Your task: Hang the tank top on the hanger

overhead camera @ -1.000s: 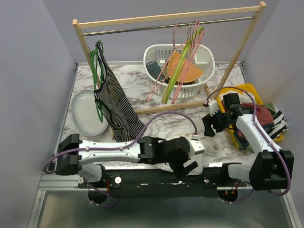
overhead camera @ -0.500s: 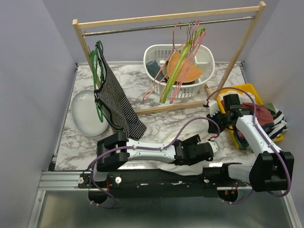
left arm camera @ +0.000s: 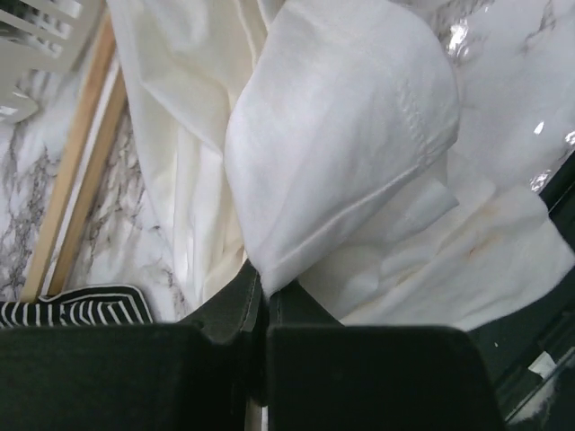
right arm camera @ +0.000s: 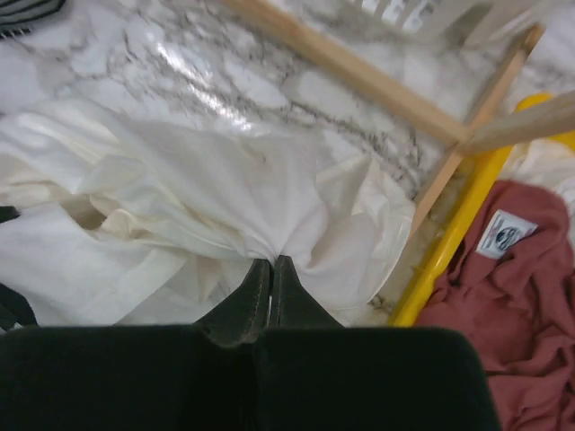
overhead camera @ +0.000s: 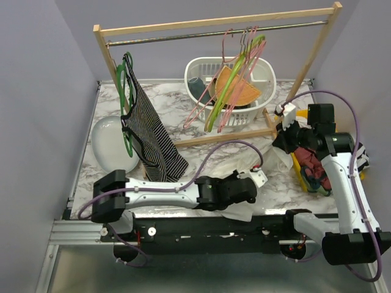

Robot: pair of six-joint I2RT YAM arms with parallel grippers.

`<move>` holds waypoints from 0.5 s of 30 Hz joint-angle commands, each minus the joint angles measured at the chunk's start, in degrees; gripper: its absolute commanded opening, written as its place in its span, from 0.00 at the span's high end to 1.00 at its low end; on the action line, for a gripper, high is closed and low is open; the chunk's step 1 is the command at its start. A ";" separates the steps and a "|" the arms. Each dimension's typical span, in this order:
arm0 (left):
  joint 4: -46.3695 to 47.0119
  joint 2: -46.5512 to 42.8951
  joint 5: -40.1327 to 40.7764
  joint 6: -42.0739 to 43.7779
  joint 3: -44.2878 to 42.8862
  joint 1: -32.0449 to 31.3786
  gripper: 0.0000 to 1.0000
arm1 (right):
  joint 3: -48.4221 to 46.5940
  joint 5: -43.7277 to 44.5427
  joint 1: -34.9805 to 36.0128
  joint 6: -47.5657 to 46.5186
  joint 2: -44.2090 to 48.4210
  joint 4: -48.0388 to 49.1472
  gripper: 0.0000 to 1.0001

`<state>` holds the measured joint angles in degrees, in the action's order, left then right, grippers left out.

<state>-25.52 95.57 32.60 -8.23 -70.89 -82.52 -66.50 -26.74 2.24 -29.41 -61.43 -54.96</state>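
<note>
Just past tank top (right arm camera: 207,193), wooden rail (right arm camera: 359,76)

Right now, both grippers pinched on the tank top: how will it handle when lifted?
Likely floppy: the tank top folds and creases around the left gripper. Probably light: thin fabric bunches at the right gripper. Could sag between the grips and drag on the table.

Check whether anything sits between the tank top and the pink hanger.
Yes. The rack's lower wooden bar lies between the tank top, held by the left gripper and right gripper, and the pink hanger on the rail. A lime-green hanger hangs close against it.
</note>
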 commanded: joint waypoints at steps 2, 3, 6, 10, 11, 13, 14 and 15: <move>1.87 -12.31 2.91 -2.05 4.69 0.25 0.96 | -14.96 -9.19 -0.13 1.99 0.87 -6.21 1.00; 1.88 -13.47 3.00 -2.05 5.67 0.52 0.94 | -16.45 -10.25 -0.13 1.90 0.52 -7.52 1.00; 3.28 -18.04 3.61 -3.02 10.24 0.96 0.61 | -20.94 -14.21 -0.13 1.72 -0.27 -9.54 0.99; 4.25 -24.45 -0.15 -4.07 15.34 1.49 0.23 | -19.29 -16.41 0.04 1.72 -0.10 -9.38 1.00; 4.25 -27.25 -1.39 -4.42 16.39 1.40 0.19 | -16.58 -17.37 0.39 1.72 -0.18 -9.29 1.00; 4.69 -30.08 -7.71 -4.17 17.28 1.49 0.17 | -13.24 -17.82 3.71 1.37 -0.09 -8.68 1.00; 4.77 -32.61 -9.38 -4.25 17.89 1.49 0.16 | -11.65 -17.73 5.56 1.37 -0.09 -8.50 1.00; 4.69 -33.77 -11.83 -4.25 18.07 1.40 0.16 | -8.24 -17.90 7.41 1.46 -0.18 -7.54 0.99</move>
<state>-22.96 68.95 30.68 -11.38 -53.71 -80.99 -83.07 -40.58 3.53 -28.32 -60.99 -61.65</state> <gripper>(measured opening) 0.829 0.013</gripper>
